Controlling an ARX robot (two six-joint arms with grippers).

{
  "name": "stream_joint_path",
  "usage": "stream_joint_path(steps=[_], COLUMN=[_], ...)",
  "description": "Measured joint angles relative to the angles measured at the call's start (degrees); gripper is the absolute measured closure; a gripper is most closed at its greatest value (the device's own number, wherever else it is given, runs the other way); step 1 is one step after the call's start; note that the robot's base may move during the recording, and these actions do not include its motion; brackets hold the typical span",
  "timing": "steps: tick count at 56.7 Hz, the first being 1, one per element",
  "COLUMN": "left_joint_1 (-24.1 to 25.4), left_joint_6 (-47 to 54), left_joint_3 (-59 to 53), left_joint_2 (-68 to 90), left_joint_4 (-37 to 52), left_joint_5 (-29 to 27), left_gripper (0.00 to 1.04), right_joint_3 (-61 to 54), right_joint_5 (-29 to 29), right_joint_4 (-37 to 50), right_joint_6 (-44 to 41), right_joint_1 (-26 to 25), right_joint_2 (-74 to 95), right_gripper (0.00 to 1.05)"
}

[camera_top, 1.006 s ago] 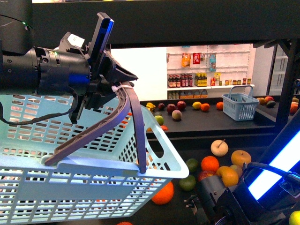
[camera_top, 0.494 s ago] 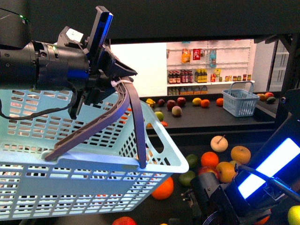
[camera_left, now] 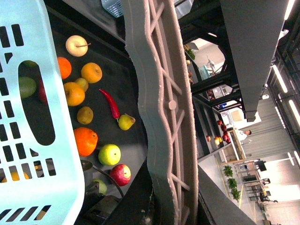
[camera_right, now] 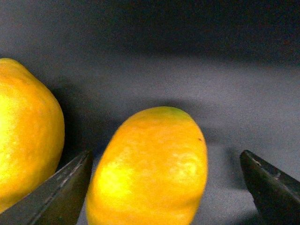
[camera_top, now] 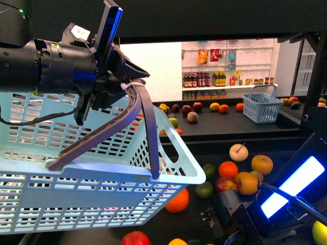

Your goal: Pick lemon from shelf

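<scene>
A yellow-orange lemon (camera_right: 150, 168) lies on the shelf's dark matte tier (camera_right: 197, 70). My right gripper (camera_right: 165, 159) is open around it, one black finger (camera_right: 61, 187) on each side, neither touching it. In the front view my right arm (camera_top: 286, 189) reaches down at the lower right and its fingers are hidden. My left gripper (camera_top: 125, 81) is shut on the grey basket handle (camera_top: 145, 127) and holds the light-blue basket (camera_top: 102, 184) up at the left. The handle (camera_left: 161, 108) runs down the middle of the left wrist view.
A second yellow fruit (camera_right: 26, 131) sits close beside the lemon. Oranges, apples and a pear (camera_top: 238, 152) crowd the lower tier; a red chili (camera_left: 110, 103) lies among them. A small blue basket (camera_top: 262, 108) stands on the far tier before white bottle shelves (camera_top: 225, 76). A black upright (camera_top: 318, 76) rises at right.
My right arm has sunk lower at the bottom right. The view has shifted a little, so more fruit shows under the held basket. The left gripper keeps its hold on the handle.
</scene>
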Motion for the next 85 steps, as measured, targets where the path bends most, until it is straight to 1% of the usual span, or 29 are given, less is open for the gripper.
stream_joint_path(steps=[1,5,9,14,18,25,30,34,45,52,60,65,70,75,81,85], left_joint_1=[0.0,0.0,0.0,0.0,0.0,0.0,0.0,0.0,0.0,0.0,0.0,0.0,0.0,0.0,0.0,0.0], left_joint_6=[0.0,0.0,0.0,0.0,0.0,0.0,0.0,0.0,0.0,0.0,0.0,0.0,0.0,0.0,0.0,0.0], left_joint_3=[0.0,0.0,0.0,0.0,0.0,0.0,0.0,0.0,0.0,0.0,0.0,0.0,0.0,0.0,0.0,0.0], left_joint_2=[0.0,0.0,0.0,0.0,0.0,0.0,0.0,0.0,0.0,0.0,0.0,0.0,0.0,0.0,0.0,0.0], left_joint_4=[0.0,0.0,0.0,0.0,0.0,0.0,0.0,0.0,0.0,0.0,0.0,0.0,0.0,0.0,0.0,0.0], left_joint_5=[0.0,0.0,0.0,0.0,0.0,0.0,0.0,0.0,0.0,0.0,0.0,0.0,0.0,0.0,0.0,0.0], left_gripper=[0.94,0.94,0.94,0.94,0.94,0.94,0.94,0.94,0.94,0.94,0.94,0.94,0.94,0.94,0.94,0.94], right_joint_3=[0.0,0.0,0.0,0.0,-0.5,-2.4,-5.1,-8.7,-16.0,-20.5,-23.0,-23.2,-23.2,-23.2,-23.2,-23.3], right_joint_5=[0.0,-0.5,-0.7,-0.7,-1.0,-1.0,-1.1,-1.0,-2.3,-5.5,-9.9,-13.2,-15.8,-19.5,-20.0,-19.6], right_joint_4=[0.0,-0.2,-0.5,-0.7,-0.6,-0.3,1.3,3.8,8.2,9.0,8.6,7.8,7.1,6.6,5.7,5.4], right_joint_6=[0.0,0.0,0.0,0.0,0.0,0.1,0.0,-0.9,-3.3,-3.0,-0.1,2.7,6.1,10.9,12.4,12.4], right_joint_1=[0.0,-0.1,-0.1,-0.3,-0.7,-1.9,-3.7,-6.0,-9.9,-12.1,-12.8,-12.1,-10.4,-6.4,-0.5,2.2], right_joint_2=[0.0,0.0,0.0,0.0,-0.3,-1.6,-3.8,-8.1,-18.8,-27.5,-36.4,-41.8,-46.4,-50.3,-51.4,-51.4], right_gripper=[0.21,0.34,0.45,0.53,0.56,0.56,0.56,0.56,0.57,0.57,0.57,0.57,0.57,0.57,0.57,0.57])
